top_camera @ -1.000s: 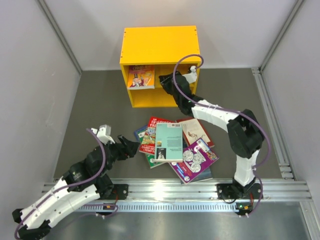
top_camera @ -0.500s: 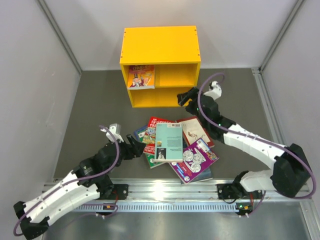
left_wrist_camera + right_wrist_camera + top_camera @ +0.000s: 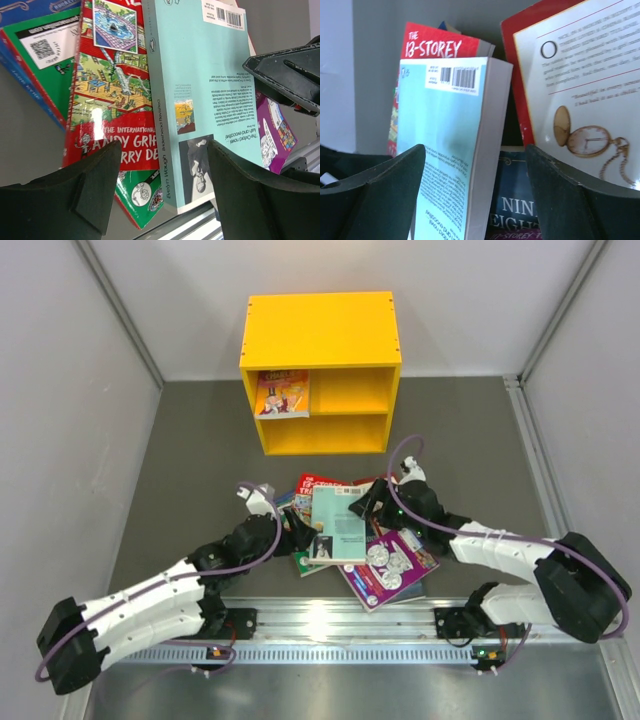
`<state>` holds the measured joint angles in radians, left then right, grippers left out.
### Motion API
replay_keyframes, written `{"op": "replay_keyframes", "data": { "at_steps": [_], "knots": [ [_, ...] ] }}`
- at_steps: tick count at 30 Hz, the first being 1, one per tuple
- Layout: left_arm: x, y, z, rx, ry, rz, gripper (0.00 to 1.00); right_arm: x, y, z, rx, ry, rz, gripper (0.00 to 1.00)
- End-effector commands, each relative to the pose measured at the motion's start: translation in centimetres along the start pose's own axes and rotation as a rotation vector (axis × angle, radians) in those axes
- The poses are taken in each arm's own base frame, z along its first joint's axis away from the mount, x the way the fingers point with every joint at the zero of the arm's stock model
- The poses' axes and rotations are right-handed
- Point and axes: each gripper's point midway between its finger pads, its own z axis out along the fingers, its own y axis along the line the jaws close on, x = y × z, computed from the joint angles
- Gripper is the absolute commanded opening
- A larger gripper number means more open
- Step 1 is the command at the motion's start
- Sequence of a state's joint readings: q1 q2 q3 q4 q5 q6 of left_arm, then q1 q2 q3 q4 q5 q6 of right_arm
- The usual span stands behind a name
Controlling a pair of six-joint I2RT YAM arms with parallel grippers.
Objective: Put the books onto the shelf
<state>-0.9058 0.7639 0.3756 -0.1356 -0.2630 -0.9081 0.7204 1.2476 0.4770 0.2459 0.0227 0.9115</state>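
Books lie heaped on the grey table in front of the yellow shelf, whose upper left compartment holds one upright book, and the teal book topping the heap sits between the left gripper and right gripper, both with fingers spread, gripping nothing.

Clad in white shells between black joints; carry a purple cable looped just behind each wrist; end in matte black, wedge-shaped fingers, broad at the base.
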Motion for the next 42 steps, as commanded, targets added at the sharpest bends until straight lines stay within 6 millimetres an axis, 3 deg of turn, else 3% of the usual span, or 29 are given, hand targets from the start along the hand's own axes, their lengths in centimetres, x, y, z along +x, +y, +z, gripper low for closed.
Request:
{"op": "replay_keyframes", "data": {
  "at_steps": [1, 7, 11, 12, 14, 15, 18, 21, 23, 24, 28, 29, 33, 35, 42],
  "knots": [
    [-1.1, -3.0, 0.7, 0.111, -0.037, -0.053, 0.74, 1.6, 2.0, -0.2, -0.119, 0.056, 0.032, 0.80],
    [-0.2, -3.1, 2.0, 0.113, -0.012, -0.064, 0.73, 2.6, 3.2, 0.2, -0.179, 0.085, 0.052, 0.75],
    [0.1, -3.5, 2.8, 0.123, -0.006, -0.070, 0.73, 2.9, 3.6, 0.0, -0.194, 0.094, 0.049, 0.63],
    [0.1, -3.8, 2.9, 0.134, -0.002, -0.073, 0.73, 2.9, 3.7, -0.2, -0.199, 0.093, 0.048, 0.52],
    [0.2, -4.2, 3.3, 0.144, 0.004, -0.079, 0.73, 2.9, 3.4, -0.5, -0.188, 0.090, 0.046, 0.41],
    [0.1, -4.5, 3.4, 0.150, 0.009, -0.081, 0.73, 2.6, 3.6, -0.9, -0.194, 0.079, 0.043, 0.28],
    [0.4, -5.0, 3.7, 0.158, 0.028, -0.085, 0.72, 1.9, 3.5, -2.0, -0.184, 0.051, 0.028, 0.10],
    [0.4, -5.4, 3.7, 0.167, 0.043, -0.081, 0.70, 1.0, 3.4, -3.3, -0.169, 0.013, 0.010, 0.00],
    [0.0, -5.6, 3.3, 0.171, 0.032, -0.078, 0.70, -0.6, 4.0, -4.6, -0.180, -0.050, -0.003, 0.00],
    [-0.3, -5.6, 3.2, 0.169, 0.022, -0.080, 0.70, -0.3, 3.3, -5.0, -0.148, -0.032, -0.007, 0.00],
    [-1.4, -5.9, 2.0, 0.189, -0.022, -0.101, 0.73, -3.4, 3.0, -6.9, -0.105, -0.144, -0.009, 0.00],
    [-1.9, -6.4, 1.5, 0.216, -0.036, -0.112, 0.74, -4.3, 3.7, -7.7, -0.129, -0.173, -0.003, 0.00],
    [-1.4, -7.2, 0.7, 0.307, -0.027, -0.151, 0.77, -6.9, 3.9, -9.0, -0.145, -0.242, 0.047, 0.00],
    [-1.8, -8.6, 0.1, 0.391, -0.041, -0.184, 0.80, -7.2, 4.4, -9.3, -0.169, -0.236, 0.068, 0.00],
    [0.4, -7.9, 0.5, 0.419, 0.022, -0.218, 0.82, -7.8, 6.4, -10.6, -0.298, -0.210, 0.146, 0.00]
  ]
}}
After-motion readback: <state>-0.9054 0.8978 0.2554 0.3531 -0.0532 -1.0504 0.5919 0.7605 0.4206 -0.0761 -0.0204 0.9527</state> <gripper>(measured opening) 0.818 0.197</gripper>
